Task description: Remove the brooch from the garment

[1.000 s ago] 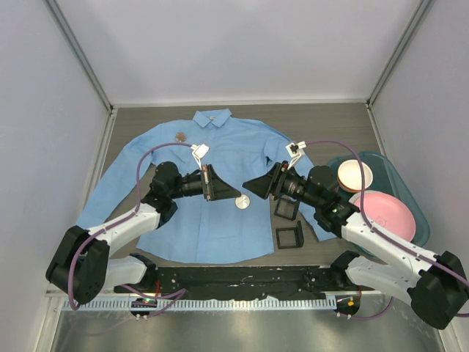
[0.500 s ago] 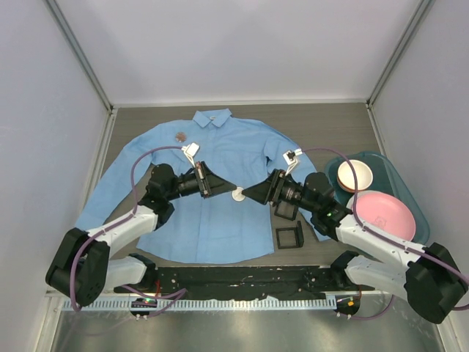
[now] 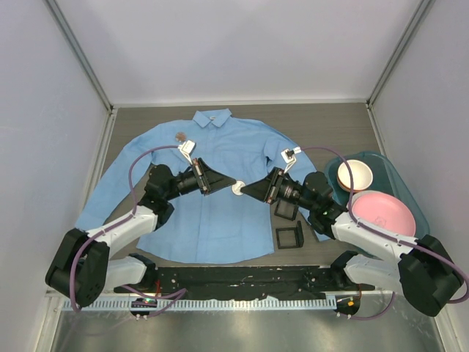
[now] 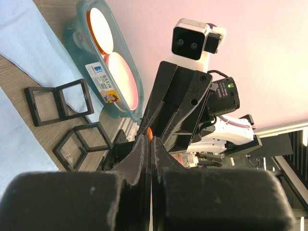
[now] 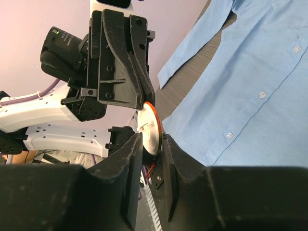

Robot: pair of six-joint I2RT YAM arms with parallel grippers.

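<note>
While up above the shirt [image 3: 212, 227]: left pincer [image 3: 229, 187] tight on one orange-rimmed brooch [image 5: 150, 126], right pincer still open around it.

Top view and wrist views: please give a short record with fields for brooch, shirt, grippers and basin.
brooch: white disc, orange rim, held clear of shirt
shirt: light blue, spread flat
right gripper: partly open around brooch
left gripper: shut on brooch's edge
basin: teal, right of shirt, holds white bowl and pink plate
</note>
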